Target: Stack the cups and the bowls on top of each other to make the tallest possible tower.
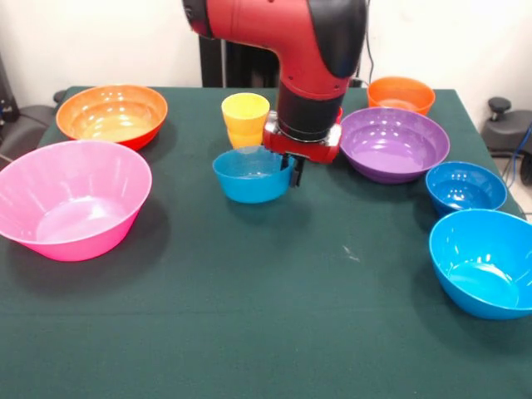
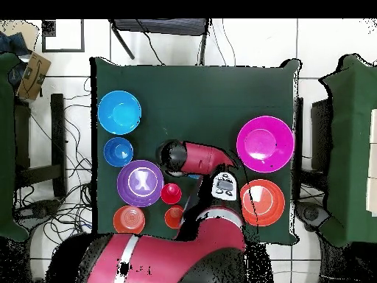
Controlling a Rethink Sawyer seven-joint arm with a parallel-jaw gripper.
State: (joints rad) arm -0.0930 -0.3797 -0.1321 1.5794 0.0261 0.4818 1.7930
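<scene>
My gripper point(image 1: 293, 170) is shut on the right rim of a small blue bowl point(image 1: 252, 174) at mid-table; I cannot tell whether the bowl is lifted. A yellow cup point(image 1: 245, 116) stands upright just behind it. A large pink bowl point(image 1: 75, 199) and a large orange bowl point(image 1: 112, 115) sit on the left. A purple bowl point(image 1: 393, 143), a small orange bowl point(image 1: 401, 94), a second small blue bowl point(image 1: 465, 187) and a bright blue bowl point(image 1: 486, 262) sit on the right. The overhead view shows a red cup point(image 2: 171, 194) and an orange cup point(image 2: 174, 217) beside the purple bowl point(image 2: 140, 182). No stack stands.
The arm point(image 2: 199, 158) reaches over the table's middle and hides the held bowl and the yellow cup from above. All bowls sit open side up on the green cloth point(image 1: 266, 316). Chairs and cables lie around the table.
</scene>
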